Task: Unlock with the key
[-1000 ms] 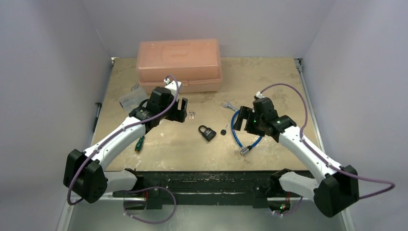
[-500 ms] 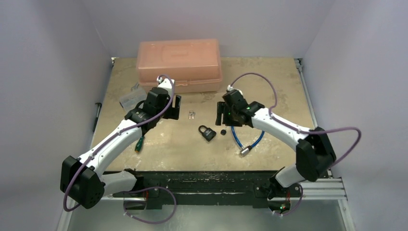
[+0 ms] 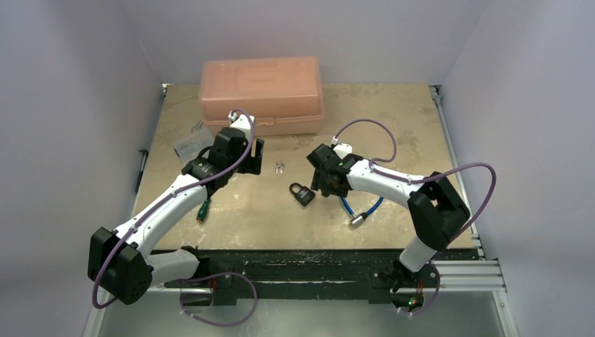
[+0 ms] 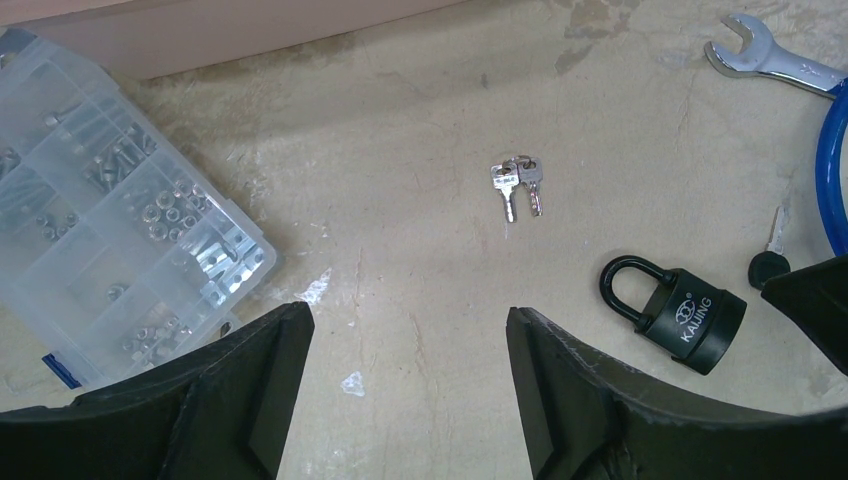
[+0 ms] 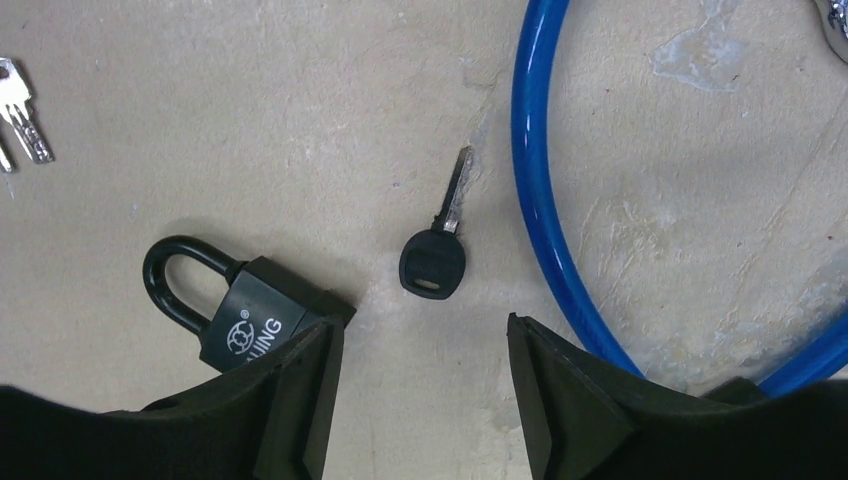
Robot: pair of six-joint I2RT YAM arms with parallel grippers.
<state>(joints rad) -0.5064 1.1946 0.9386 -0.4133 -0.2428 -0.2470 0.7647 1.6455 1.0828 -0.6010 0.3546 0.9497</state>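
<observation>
The key (image 5: pixel 436 255), with a black round head and short metal blade, lies flat on the table just ahead of my open right gripper (image 5: pixel 425 335); it also shows in the left wrist view (image 4: pixel 768 262). The black padlock (image 5: pixel 240 305) lies shut to its left, partly under my right gripper's left fingertip; it shows in the top view (image 3: pixel 302 193) and the left wrist view (image 4: pixel 680 312). My right gripper (image 3: pixel 324 175) hovers over the key, empty. My left gripper (image 4: pixel 405 330) is open and empty, over bare table left of the padlock (image 3: pixel 254 160).
A bunch of bare silver keys (image 4: pixel 518 185) lies between the arms. A blue cable lock (image 5: pixel 545 200) curves right of the key. A silver wrench (image 4: pixel 765 65), a clear parts organiser (image 4: pixel 110 210) and an orange plastic box (image 3: pixel 261 91) lie further back.
My right arm has swung left from over the blue cable to above the key and padlock. My left arm shifted slightly back early on, then stayed still.
</observation>
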